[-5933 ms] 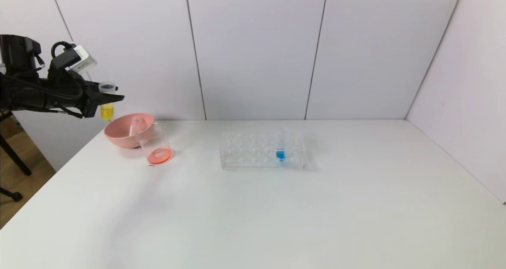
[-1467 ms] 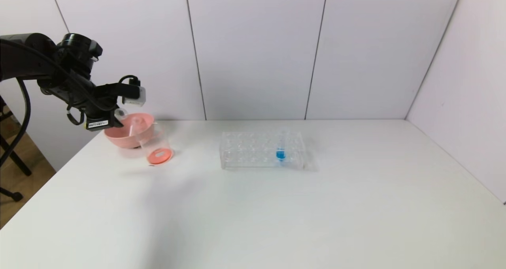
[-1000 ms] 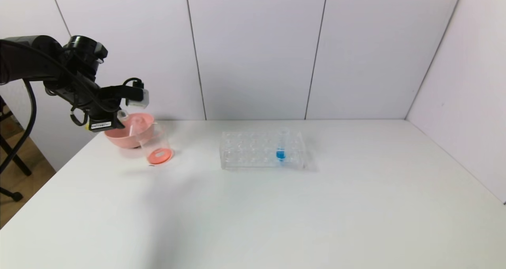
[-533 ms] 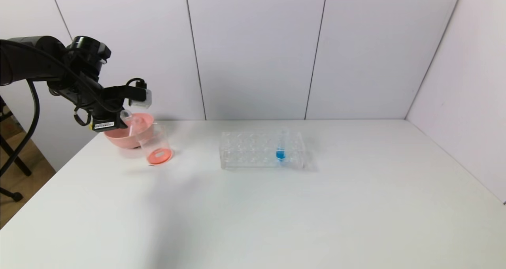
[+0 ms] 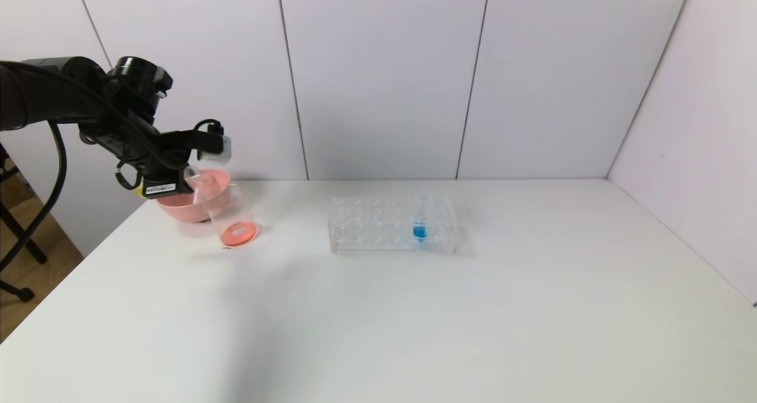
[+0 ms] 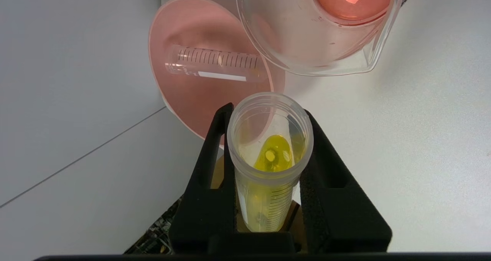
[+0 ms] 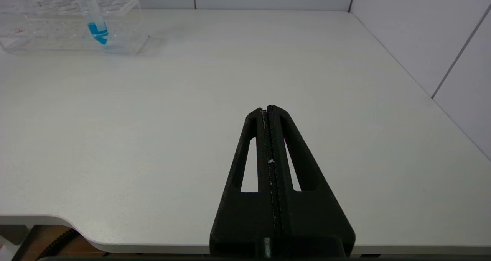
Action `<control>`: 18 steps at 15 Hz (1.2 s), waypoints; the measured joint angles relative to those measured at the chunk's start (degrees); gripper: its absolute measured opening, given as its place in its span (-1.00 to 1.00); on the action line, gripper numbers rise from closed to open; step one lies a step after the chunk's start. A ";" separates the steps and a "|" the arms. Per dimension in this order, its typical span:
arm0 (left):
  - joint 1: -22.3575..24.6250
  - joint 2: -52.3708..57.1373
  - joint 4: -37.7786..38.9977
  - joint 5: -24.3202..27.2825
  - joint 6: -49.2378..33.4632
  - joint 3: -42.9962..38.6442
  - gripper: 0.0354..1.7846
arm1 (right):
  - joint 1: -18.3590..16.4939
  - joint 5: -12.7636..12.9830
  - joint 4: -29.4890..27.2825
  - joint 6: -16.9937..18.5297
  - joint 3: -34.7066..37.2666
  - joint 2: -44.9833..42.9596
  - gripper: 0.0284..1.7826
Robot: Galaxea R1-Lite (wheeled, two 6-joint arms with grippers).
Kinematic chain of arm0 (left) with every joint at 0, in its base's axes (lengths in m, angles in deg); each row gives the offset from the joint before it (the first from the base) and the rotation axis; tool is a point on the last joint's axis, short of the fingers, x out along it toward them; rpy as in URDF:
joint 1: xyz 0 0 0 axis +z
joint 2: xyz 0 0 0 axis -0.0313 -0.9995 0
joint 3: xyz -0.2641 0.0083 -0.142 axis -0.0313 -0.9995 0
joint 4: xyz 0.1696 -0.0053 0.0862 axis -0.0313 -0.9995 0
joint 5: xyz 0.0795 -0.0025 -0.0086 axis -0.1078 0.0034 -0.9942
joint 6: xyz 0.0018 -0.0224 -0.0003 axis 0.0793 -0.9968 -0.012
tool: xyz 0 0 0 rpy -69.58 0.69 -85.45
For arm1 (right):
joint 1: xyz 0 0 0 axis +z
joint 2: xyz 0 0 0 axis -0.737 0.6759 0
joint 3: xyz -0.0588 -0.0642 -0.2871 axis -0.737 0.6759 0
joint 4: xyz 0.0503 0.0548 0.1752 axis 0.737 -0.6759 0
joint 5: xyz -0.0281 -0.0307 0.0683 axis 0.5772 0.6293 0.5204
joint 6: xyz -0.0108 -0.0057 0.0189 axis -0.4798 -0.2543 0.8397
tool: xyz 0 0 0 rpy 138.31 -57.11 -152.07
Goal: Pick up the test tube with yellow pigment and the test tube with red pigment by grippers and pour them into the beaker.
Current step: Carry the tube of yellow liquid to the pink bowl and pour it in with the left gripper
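While clamped between the left gripper (image 6: 268, 113) jaws, yellow tube (image 6: 268, 157) beside pink bowl (image 6: 184, 100) rim; right jaws closed, empty.

A lab bench setup: a clear tube rack (image 5: 392, 224) on a white table (image 5: 414, 314) walled by plain panels (image 5: 378, 77).

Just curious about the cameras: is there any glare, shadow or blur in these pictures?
Left wrist view: small glints on the red liquid in the beaker. Head view: soft shadows on the table. Right wrist view: sharp, even light on the shut right gripper.
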 joint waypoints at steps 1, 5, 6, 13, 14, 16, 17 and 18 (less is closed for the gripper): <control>-0.23 -0.09 0.09 -0.94 -0.01 0.00 -0.50 | 0.00 0.00 0.00 0.00 0.00 0.00 -0.91; -1.17 -0.63 0.22 -2.06 -0.01 0.55 -0.50 | 0.00 0.02 0.00 0.00 0.00 -0.01 -0.91; -1.38 -0.74 0.27 -2.10 -0.01 0.66 -0.50 | 0.00 0.00 0.00 0.00 0.00 0.00 -0.91; -2.27 -1.33 0.41 -5.49 -0.30 0.79 -0.50 | 0.00 0.00 0.00 0.00 0.00 0.00 -0.91; -2.27 -1.38 0.39 -5.66 -0.32 0.79 -0.50 | 0.00 -0.02 0.00 0.00 0.00 -0.01 -0.91; -2.55 -1.49 0.44 -7.80 -0.39 0.79 -0.50 | 0.00 -0.02 0.00 0.00 0.00 0.00 -0.91; -2.74 -1.51 0.50 -9.12 -0.48 0.79 -0.50 | 0.00 -0.02 0.00 0.00 0.00 0.00 -0.91; -2.89 -1.54 0.85 -9.51 -0.50 0.79 -0.50 | 0.00 0.00 0.00 0.00 0.00 0.00 -0.91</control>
